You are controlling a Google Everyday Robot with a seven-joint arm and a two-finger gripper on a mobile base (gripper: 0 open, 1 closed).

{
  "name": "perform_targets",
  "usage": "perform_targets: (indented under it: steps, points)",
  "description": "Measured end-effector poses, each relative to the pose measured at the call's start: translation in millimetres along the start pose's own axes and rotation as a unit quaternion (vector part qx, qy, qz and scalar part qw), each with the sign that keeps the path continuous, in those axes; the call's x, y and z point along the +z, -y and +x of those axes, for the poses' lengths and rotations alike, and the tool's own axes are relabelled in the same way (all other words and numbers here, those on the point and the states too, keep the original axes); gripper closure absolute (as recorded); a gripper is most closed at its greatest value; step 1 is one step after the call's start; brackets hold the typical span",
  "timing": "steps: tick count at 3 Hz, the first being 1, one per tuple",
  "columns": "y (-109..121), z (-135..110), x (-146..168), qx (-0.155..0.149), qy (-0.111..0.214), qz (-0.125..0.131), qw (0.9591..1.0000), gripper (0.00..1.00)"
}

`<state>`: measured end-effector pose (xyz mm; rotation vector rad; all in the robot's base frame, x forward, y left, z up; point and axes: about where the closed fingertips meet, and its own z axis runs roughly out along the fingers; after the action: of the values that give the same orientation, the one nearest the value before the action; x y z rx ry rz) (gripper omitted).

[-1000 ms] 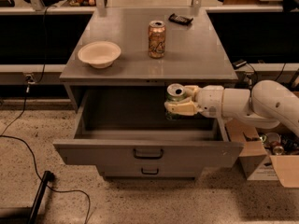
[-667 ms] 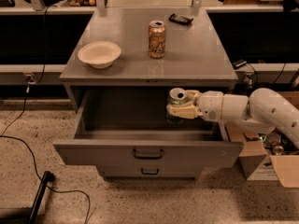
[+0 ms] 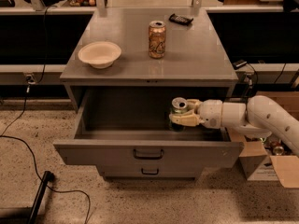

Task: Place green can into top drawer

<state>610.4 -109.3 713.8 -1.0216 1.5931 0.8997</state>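
Starting at the bottom of the frame, I see the top drawer (image 3: 103, 150) pulled wide open, its dark handle (image 3: 148, 153) centred on the front. Just right of centre, my claw (image 3: 181, 119) reaches in from the right, clamped around the green can (image 3: 179, 104), which is upright within the drawer's cavity; I cannot tell if it touches the floor. Farther back, the tabletop (image 3: 201, 55) carries a pale bowl (image 3: 99, 54) at left, an orange-gold can (image 3: 157, 39) mid-frame and a small black object (image 3: 180, 19) near the far edge.
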Motion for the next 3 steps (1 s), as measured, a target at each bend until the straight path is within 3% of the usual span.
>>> perform_targets:
  steps: [2,3]
  points:
    - [3.5,31.5,3.7,0.015,-0.028,-0.022,0.9993,1.0]
    - [2.6,31.3,5.9,0.015,-0.028,-0.024,0.9992,0.83]
